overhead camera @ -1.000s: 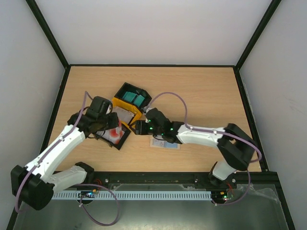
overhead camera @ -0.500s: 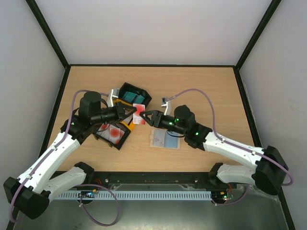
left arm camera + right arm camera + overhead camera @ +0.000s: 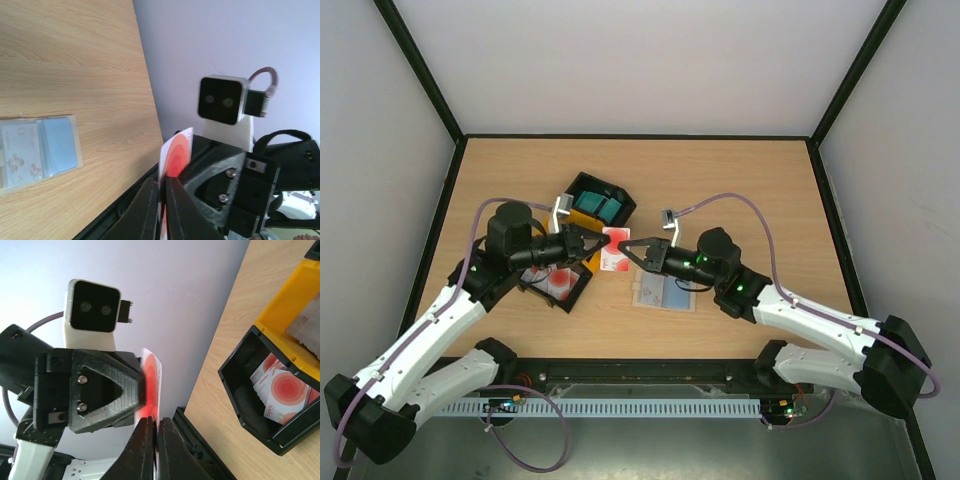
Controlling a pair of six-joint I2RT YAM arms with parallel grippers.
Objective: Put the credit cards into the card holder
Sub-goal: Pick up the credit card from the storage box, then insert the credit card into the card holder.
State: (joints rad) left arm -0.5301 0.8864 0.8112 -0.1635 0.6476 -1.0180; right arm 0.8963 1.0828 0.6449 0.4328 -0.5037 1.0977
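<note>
Now both my pincers meet tip to tip above the middle of the table [image 3: 750,190]. My left pincer [image 3: 597,243] is clamped narrow on the left edge of a red-marked card [image 3: 613,253], and my right pincer [image 3: 626,246] is pinched tight on its right edge, so the card hangs in the air between them. Just near and right of it, the card holder [image 3: 663,292] lies flat on the wood beside my right wrist, with pale blue showing in it. Left of the card, three bins crowd close together: a far black bin [image 3: 583,182] holding teal cards [image 3: 592,203], a yellow bin [image 3: 285,305] in the middle, and a near black bin [image 3: 240,405] holding more red-marked cards [image 3: 280,387]. Open wood stretches far and to the right, up to the table's black frame [image 3: 640,136]. Plain pale walls [image 3: 640,60] close in the left, far and right sides.
</note>
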